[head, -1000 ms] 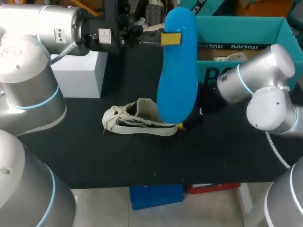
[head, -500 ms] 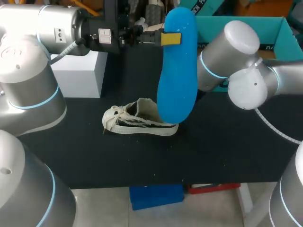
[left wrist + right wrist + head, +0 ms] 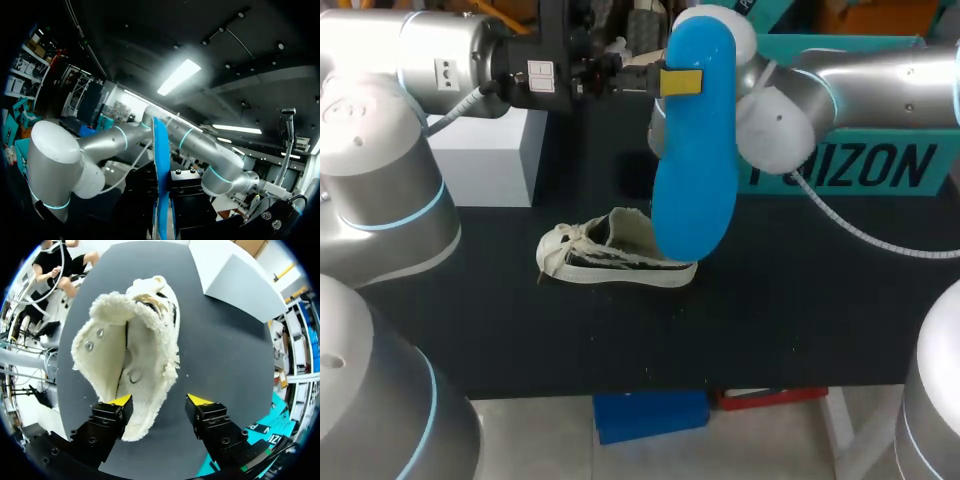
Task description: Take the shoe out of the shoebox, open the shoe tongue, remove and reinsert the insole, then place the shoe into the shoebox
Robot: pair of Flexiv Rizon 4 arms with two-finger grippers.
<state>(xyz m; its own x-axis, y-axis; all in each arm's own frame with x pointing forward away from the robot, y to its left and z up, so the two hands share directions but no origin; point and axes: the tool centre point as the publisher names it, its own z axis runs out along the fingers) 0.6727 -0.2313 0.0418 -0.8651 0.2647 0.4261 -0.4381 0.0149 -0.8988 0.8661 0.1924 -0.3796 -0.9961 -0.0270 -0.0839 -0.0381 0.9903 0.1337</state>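
Insole aloft in left gripper; shoe on table, outside shoebox.
Head view: left fingers clamp the blue insole near its upper end, and it hangs upright over the shoe's heel. Bare table runs from the shoe to the near edge; a white box sits rear left, the teal shoebox rear right. The right arm crosses behind the insole, its gripper hidden. Right wrist view alone shows the right gripper spread wide, one tip over the shoe's fleecy heel, the other over bare table. Left wrist view shows the insole edge-on.
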